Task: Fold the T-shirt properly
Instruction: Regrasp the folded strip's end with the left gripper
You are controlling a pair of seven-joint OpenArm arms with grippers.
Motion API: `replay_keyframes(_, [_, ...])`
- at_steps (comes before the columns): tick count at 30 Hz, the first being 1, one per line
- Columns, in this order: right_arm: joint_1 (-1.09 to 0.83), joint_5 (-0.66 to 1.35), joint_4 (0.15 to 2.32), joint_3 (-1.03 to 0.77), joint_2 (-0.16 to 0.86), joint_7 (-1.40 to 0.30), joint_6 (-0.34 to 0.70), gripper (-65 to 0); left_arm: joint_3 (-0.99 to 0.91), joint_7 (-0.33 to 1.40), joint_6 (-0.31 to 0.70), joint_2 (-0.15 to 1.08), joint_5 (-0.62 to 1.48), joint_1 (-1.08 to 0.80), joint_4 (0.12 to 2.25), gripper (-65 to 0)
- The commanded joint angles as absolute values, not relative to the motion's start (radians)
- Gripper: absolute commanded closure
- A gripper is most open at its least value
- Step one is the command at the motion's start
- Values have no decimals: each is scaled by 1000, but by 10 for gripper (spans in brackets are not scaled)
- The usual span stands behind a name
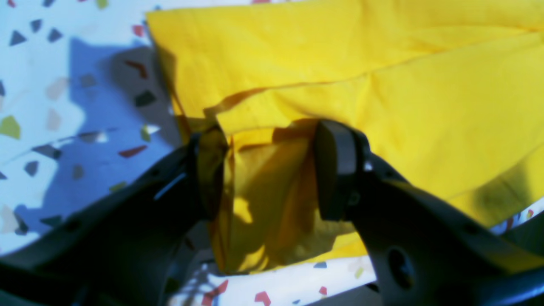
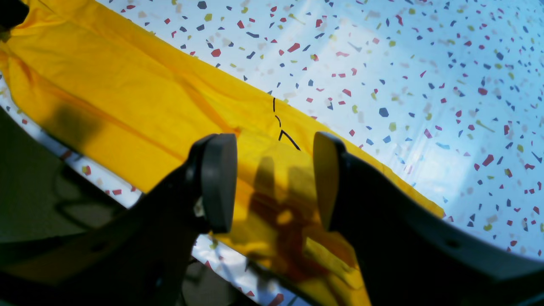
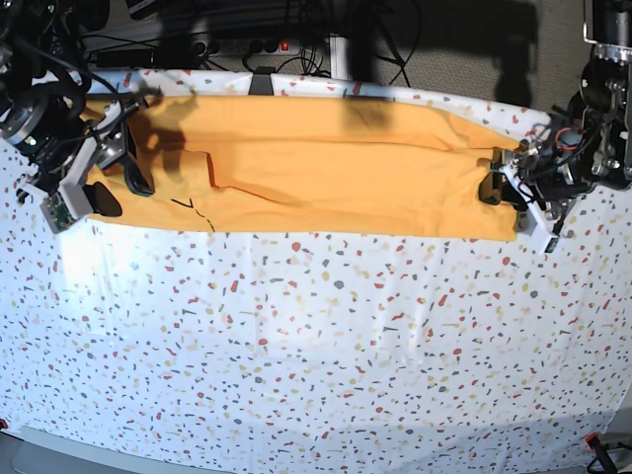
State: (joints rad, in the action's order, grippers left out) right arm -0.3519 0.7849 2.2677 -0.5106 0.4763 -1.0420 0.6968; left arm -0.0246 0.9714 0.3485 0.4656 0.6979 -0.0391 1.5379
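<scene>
The T-shirt (image 3: pixel 326 163) lies folded into a long band across the top of the base view on the speckled counter (image 3: pixel 316 346). Both jaws stand part open: left gripper (image 1: pixel 272 170) straddles loose fabric, right gripper (image 2: pixel 274 182) hovers over its end.

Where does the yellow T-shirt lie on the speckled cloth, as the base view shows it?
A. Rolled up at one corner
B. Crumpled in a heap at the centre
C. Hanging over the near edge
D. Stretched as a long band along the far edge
D: in the base view the T-shirt runs as a flat, long band along the far edge of the speckled cloth, from one arm to the other.
</scene>
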Motion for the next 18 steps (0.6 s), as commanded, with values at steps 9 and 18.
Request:
replay_keyframes(9, [-347, 793, 2284, -518, 490, -1022, 698, -291, -31, 1018, 400, 480, 839, -30, 1429, -326])
replay_keyframes(18, [-347, 794, 2284, -518, 490, -1031, 698, -291, -33, 1023, 416, 481, 811, -9, 1414, -326])
